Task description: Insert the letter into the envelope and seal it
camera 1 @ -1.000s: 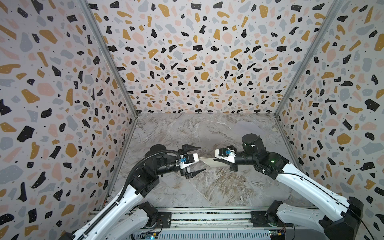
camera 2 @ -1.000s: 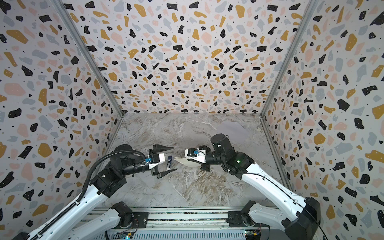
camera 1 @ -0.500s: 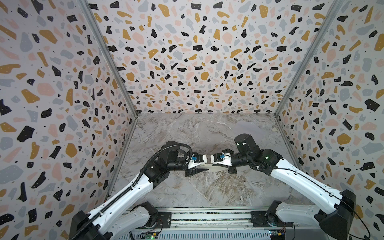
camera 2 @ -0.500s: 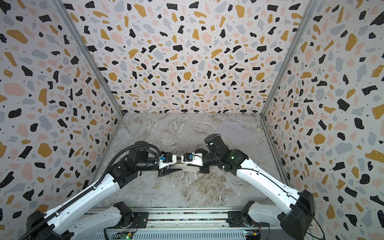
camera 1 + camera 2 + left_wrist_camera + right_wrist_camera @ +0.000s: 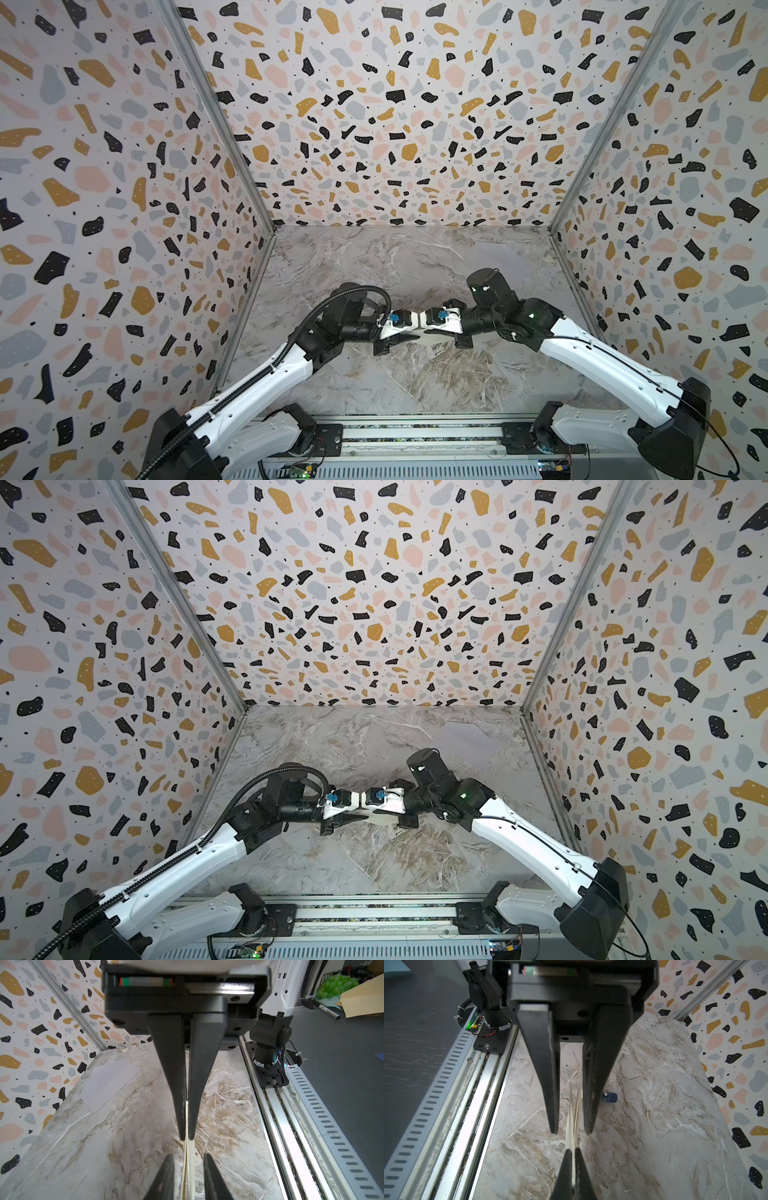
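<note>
Progress: early, by our reading. The letter (image 5: 572, 1122) is off the desk (image 5: 415, 382), folded and seen edge-on, held in the air between the two arms near the middle of the workspace. The left pincer (image 5: 186, 1137) is pressed together on one end of it, with the leaves squeezed flat between the tips. The right pincer (image 5: 571, 1132) meets it nose to nose. Its fingers stand spread, the letter's loose leaves fan out between them and the desk shows through the gap, so we log it as not pinching. We judge this a hand-over into the left pincer. The envelope (image 5: 108, 1084) lies flat by the back right corner, well apart from both arms, with nothing touching it; we cannot tell how its flap lies. Left to do: carry the letter over, open the mouth, slide it in, close and seal, which is essentially everything. Also present: a small blue tube (image 5: 609, 1097) lying on the desk below the pincers, possibly glue, though the label is too small to read. Obstacles: nothing lies on the desk between letter and envelope, but the right arm sits across the direct path, and the fanned leaves may catch at the envelope's mouth.
</note>
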Available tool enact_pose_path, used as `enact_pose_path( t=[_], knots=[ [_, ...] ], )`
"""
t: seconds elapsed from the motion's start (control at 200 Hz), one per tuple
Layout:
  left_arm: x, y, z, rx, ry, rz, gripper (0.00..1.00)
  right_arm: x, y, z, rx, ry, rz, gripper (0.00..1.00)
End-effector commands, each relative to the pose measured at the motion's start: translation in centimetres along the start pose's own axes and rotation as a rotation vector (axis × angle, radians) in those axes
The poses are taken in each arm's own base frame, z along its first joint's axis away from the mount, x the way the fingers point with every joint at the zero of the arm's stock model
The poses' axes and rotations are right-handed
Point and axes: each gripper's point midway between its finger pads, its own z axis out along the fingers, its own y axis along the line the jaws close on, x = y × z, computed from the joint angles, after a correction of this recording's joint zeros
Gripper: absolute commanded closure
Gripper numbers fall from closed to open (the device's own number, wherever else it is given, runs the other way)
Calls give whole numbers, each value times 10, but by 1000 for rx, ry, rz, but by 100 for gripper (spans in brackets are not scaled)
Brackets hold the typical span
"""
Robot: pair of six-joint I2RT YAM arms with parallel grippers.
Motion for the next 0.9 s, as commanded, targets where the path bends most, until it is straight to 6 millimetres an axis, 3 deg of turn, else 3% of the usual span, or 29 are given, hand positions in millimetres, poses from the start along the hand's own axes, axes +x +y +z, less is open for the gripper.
enact_pose_path(
  t=[0.0, 0.16, 0.285, 0.551, 0.711, 0.891],
  knots=[
    [-2, 1, 4, 3, -17, 6, 84, -17, -1, -10, 13, -43, -36, 100],
    [-2, 0, 6, 13, -23, 1, 100, -16, 0, -10, 17, -46, -37, 100],
    [-8, 1, 4, 2, -57, 10, 100, -16, -1, -11, 31, -53, -27, 100],
    [-29, -4, -8, -23, -166, 25, 100, -23, -15, -41, 79, -192, 74, 74],
    [-34, -5, -11, -20, -202, 19, 100, -36, -10, -63, 78, -336, 65, 73],
    [-42, -5, -13, -13, -233, 20, 100, -37, -10, -62, 61, -363, 81, 73]
  ],
)
